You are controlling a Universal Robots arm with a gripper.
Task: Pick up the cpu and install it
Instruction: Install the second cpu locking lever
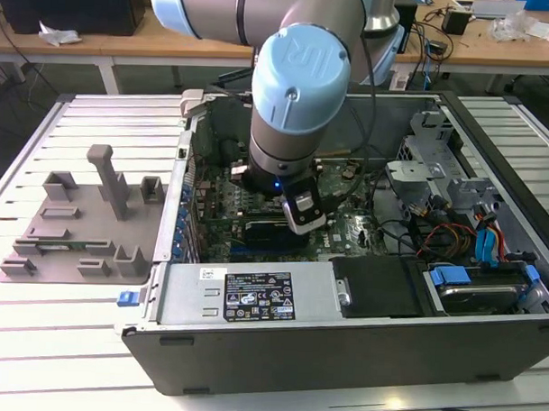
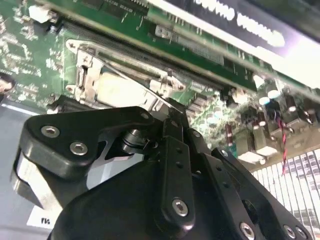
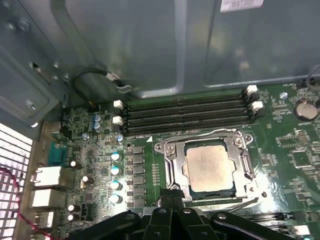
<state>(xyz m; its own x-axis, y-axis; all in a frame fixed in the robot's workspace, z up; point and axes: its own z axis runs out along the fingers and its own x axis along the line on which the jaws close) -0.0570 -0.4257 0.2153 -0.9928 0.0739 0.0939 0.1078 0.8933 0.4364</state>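
Observation:
The cpu (image 3: 209, 167), a silvery square chip, lies flat inside the metal socket frame (image 3: 170, 155) on the green motherboard (image 3: 295, 150). The second wrist view shows the cpu (image 2: 116, 89) lying just beyond my black gripper (image 2: 170, 107). My gripper (image 3: 172, 196) hangs at the socket frame's edge, beside the chip and apart from it. Its black links converge and the fingers look shut with nothing between them. In the exterior view my arm reaches down into the open computer case (image 1: 251, 349), with the gripper (image 1: 296, 220) low over the board.
A grey plastic tray (image 1: 84, 221) with upright posts stands on the slatted table at the exterior view's left. Memory slots (image 3: 185, 112) run beside the socket. A power supply (image 1: 249, 295), drive bay (image 1: 479, 289) and loose cables (image 1: 454, 239) crowd the case.

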